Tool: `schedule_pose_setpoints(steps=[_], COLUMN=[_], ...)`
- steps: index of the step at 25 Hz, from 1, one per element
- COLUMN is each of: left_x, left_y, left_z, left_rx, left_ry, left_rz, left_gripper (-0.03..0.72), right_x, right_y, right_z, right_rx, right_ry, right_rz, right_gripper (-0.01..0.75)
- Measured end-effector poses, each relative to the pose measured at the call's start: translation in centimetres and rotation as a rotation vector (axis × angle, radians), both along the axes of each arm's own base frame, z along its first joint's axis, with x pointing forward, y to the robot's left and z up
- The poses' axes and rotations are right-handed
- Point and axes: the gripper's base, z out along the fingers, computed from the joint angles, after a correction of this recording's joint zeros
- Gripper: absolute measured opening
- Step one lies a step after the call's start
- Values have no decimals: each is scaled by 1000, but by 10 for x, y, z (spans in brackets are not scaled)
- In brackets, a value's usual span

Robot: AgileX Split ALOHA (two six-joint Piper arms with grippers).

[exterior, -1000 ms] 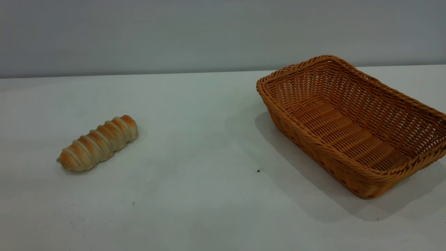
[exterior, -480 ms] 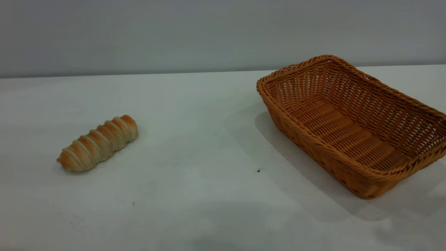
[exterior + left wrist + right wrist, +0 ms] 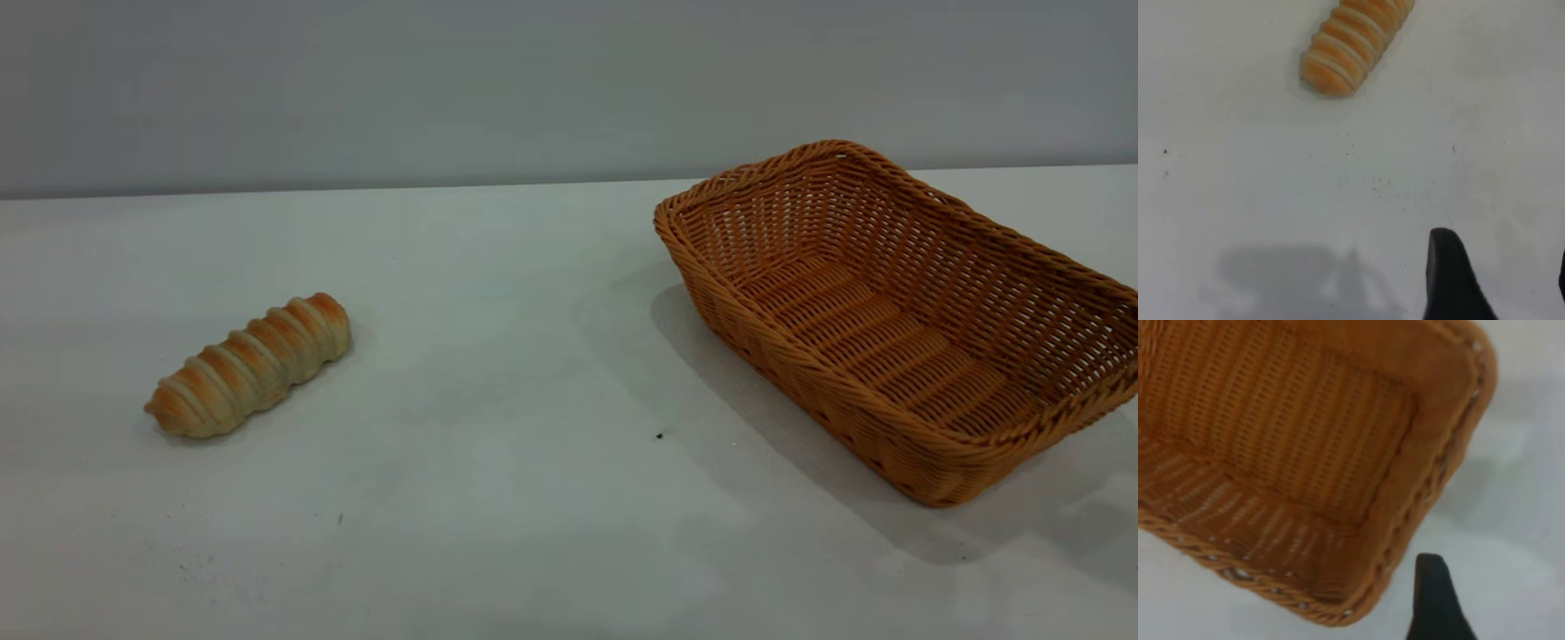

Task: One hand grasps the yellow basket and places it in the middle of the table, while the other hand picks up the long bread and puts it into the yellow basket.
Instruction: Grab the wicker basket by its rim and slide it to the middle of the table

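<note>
The long bread (image 3: 249, 366) lies on the white table (image 3: 498, 356) at the left, with spiral orange and cream ridges. The yellow basket (image 3: 898, 311) stands empty at the right, turned at an angle. Neither gripper shows in the exterior view. In the left wrist view my left gripper (image 3: 1503, 250) is open and empty above bare table, with the bread's end (image 3: 1351, 40) well apart from it. In the right wrist view my right gripper (image 3: 1498, 577) is open and empty; one finger (image 3: 1431, 597) hovers just outside a corner of the basket (image 3: 1291, 453).
A grey wall rises behind the table's far edge. A few tiny dark specks (image 3: 660, 436) dot the tabletop between bread and basket. Arm shadows lie on the table near its front right edge.
Bread and basket have not moved. Faint shadows at the front of the table have shifted, mostly near the basket's right front.
</note>
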Motion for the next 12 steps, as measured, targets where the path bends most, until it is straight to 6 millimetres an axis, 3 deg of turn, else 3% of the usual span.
schedule_pose_setpoints(steps=[12], left_x=[0], left_y=[-1], left_z=[0], left_rx=[-15], left_ry=[-1], left_rz=[-1], left_gripper=[439], right_x=[22], right_y=[14], right_z=[-42], right_rx=[176], right_ry=[56], right_rz=[-14], right_gripper=[516])
